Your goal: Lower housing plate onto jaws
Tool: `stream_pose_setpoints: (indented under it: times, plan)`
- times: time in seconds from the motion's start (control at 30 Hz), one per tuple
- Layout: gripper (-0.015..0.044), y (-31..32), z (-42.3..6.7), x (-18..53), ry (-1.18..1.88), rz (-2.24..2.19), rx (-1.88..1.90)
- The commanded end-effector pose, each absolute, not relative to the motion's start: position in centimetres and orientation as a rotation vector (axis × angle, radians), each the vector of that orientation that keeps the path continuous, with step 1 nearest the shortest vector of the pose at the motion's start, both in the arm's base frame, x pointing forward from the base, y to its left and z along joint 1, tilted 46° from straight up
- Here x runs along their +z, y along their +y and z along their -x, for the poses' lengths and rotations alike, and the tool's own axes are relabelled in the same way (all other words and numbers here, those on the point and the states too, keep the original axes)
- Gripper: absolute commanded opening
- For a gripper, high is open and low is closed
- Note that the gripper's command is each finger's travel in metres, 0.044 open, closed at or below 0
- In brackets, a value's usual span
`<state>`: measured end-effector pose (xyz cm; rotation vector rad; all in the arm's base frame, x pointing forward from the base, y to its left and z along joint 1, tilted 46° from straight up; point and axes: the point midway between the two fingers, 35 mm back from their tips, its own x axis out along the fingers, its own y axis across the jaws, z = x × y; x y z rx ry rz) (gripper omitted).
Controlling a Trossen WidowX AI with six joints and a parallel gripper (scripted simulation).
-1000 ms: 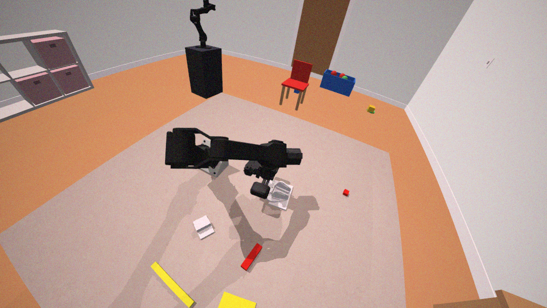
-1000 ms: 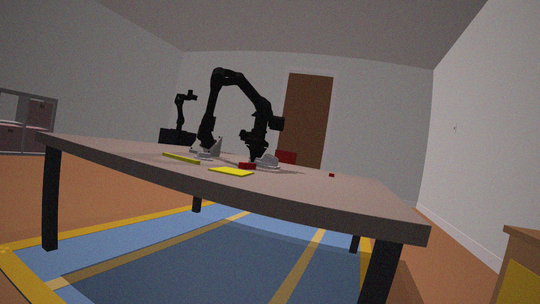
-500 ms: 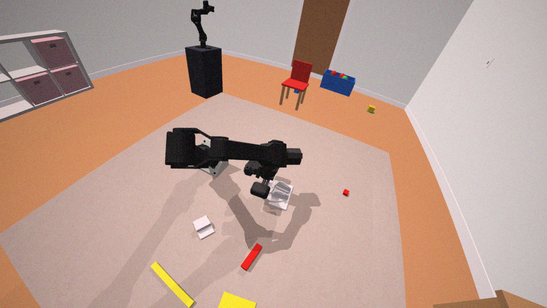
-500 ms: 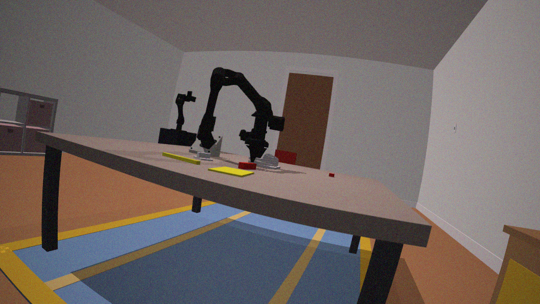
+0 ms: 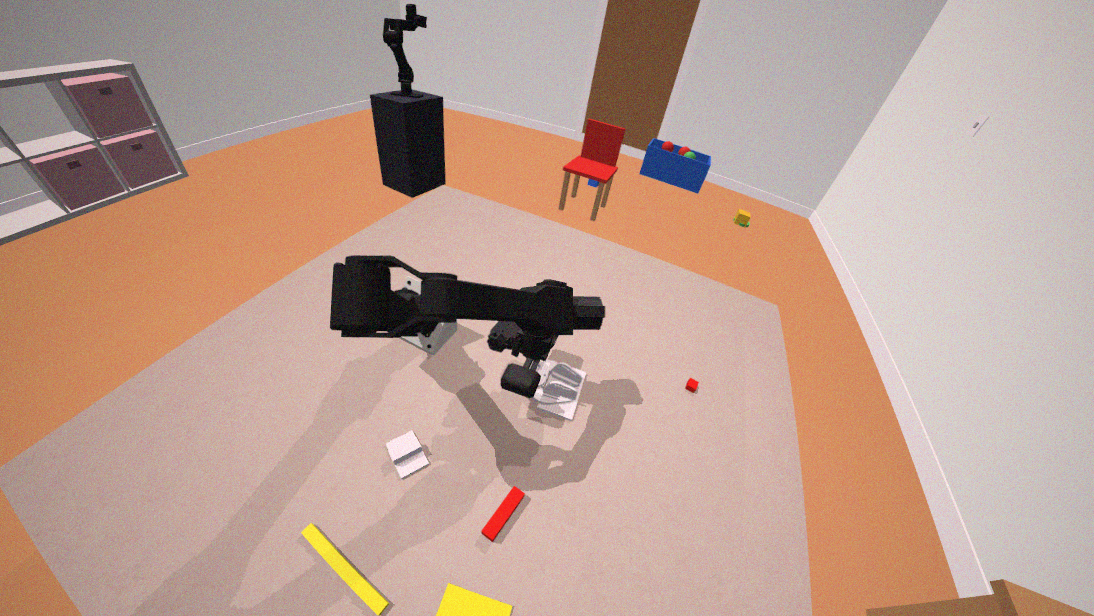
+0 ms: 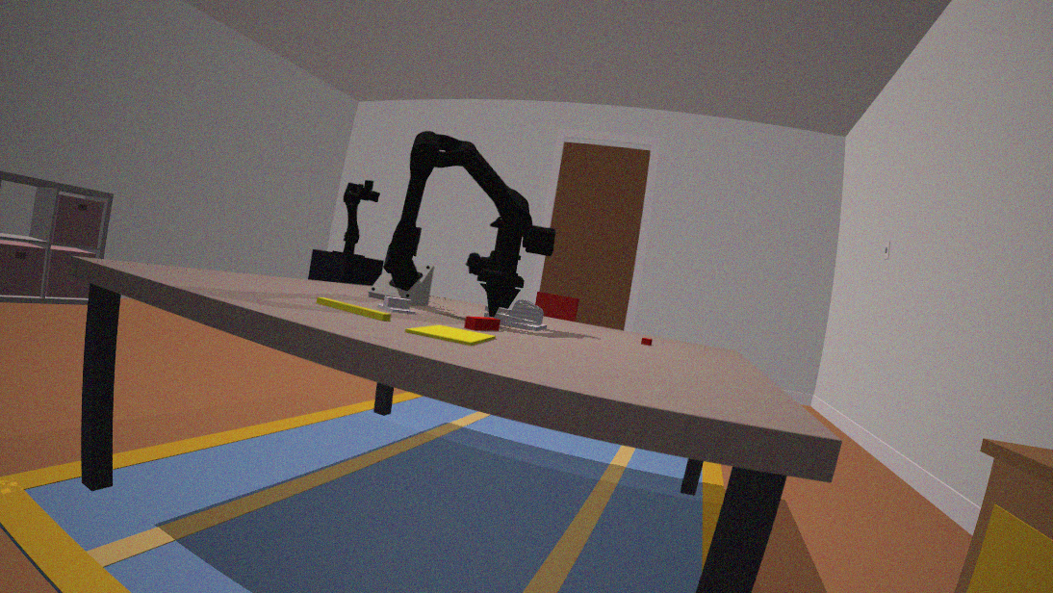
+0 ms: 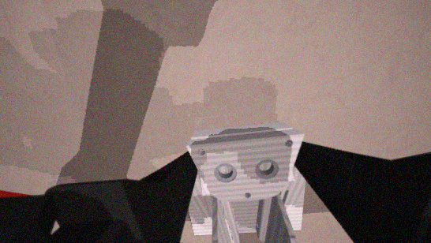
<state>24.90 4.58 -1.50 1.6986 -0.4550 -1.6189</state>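
The housing plate (image 7: 245, 185) is pale, with two large round holes and three small ones. A round stub end shows inside each large hole. My gripper (image 7: 240, 148) (image 6: 496, 312) is shut on the plate's two side edges, one black finger at each side. Two grey jaws (image 7: 226, 221) (image 7: 276, 221) extend from under the plate over the white base (image 7: 201, 228) (image 5: 564, 413) (image 6: 539, 326). In the top view the two jaws (image 5: 568, 374) (image 5: 558, 393) lie side by side. The gripper hides most of the plate there. Whether the plate sits fully down I cannot tell.
A white stepped block (image 5: 407, 453) (image 6: 396, 302), a red bar (image 5: 502, 513) (image 6: 481, 322), a long yellow bar (image 5: 344, 570) (image 6: 353, 309) and a flat yellow piece (image 5: 473, 602) (image 6: 449, 334) lie on the table. A small red cube (image 5: 692, 384) (image 6: 646, 341) lies to the right of the base.
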Motion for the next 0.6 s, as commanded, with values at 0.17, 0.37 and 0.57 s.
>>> stream_pose_setpoints:
  times: [0.17, 0.37, 0.57]
  plan:
    - [0.0351, 4.47, -24.99, -1.64, -0.457, -1.698, -1.625]
    - [0.0351, 4.82, -24.92, -1.29, -0.457, -1.698, -1.625]
    - [0.0351, 4.72, -25.01, -1.44, -0.457, -1.698, -1.625]
